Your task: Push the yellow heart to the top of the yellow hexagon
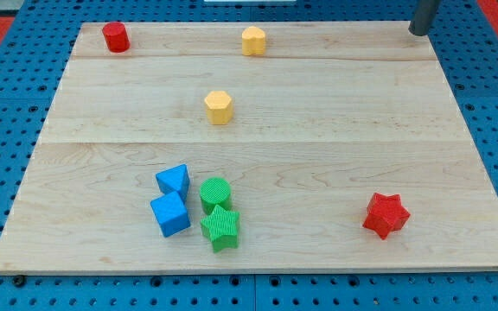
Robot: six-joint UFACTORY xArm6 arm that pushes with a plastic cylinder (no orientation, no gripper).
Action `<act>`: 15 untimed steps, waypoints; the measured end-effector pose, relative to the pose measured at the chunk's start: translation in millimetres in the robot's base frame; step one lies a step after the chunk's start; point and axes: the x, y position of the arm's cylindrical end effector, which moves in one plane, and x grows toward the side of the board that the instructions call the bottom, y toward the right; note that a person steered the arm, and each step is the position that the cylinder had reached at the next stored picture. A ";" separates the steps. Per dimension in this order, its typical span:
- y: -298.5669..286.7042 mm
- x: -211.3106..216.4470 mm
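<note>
The yellow heart [253,41] sits near the view's top edge of the wooden board, a little right of centre. The yellow hexagon [219,107] lies below it and slightly to the left, with a clear gap between them. My tip [418,33] stands at the board's top right corner, far to the right of the heart and touching no block.
A red cylinder [115,37] is at the top left. A blue triangle [173,180], a blue cube [170,213], a green cylinder [215,193] and a green star [220,227] cluster at the bottom centre-left. A red star [386,215] lies at the bottom right. The wooden board [318,130] rests on a blue pegboard.
</note>
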 end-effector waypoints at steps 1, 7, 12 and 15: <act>-4.3 9.0; -240.8 -20.3; -265.3 23.9; -265.2 44.1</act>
